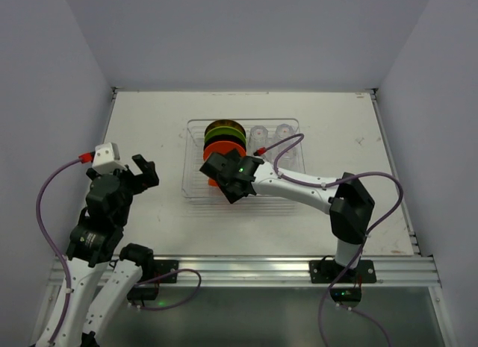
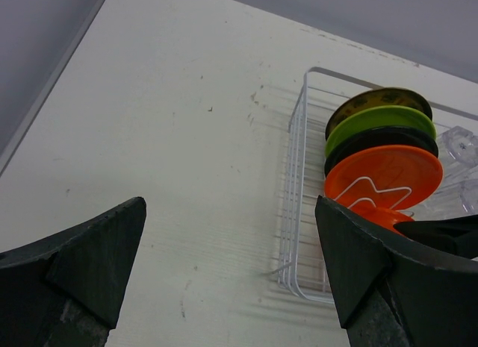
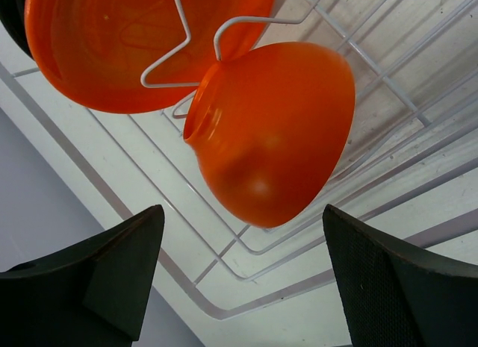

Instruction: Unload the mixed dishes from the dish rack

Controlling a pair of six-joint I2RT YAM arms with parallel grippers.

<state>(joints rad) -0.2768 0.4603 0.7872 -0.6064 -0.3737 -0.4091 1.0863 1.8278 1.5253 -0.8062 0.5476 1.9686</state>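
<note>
Nothing looks unloaded yet: the small glossy orange bowl [image 3: 276, 130], 4 upright round plates [image 2: 377, 142] and the visible clear cups [image 1: 259, 130] all sit in the clear ribbed dish rack [image 1: 187, 168]. The right gripper [image 3: 243, 220] hovers at the bowl, fingers spread and empty. The left gripper [image 1: 144, 170] hangs wide apart, well left of the rack.

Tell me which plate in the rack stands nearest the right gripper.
The orange plate, at the row's near end by the right gripper; the black plate, lime green plate and yellow-brown plate stand behind it.

White arms [image 1: 295, 186], black joints — purple cables [image 1: 38, 209], green lamps [image 1: 240, 169].
</note>
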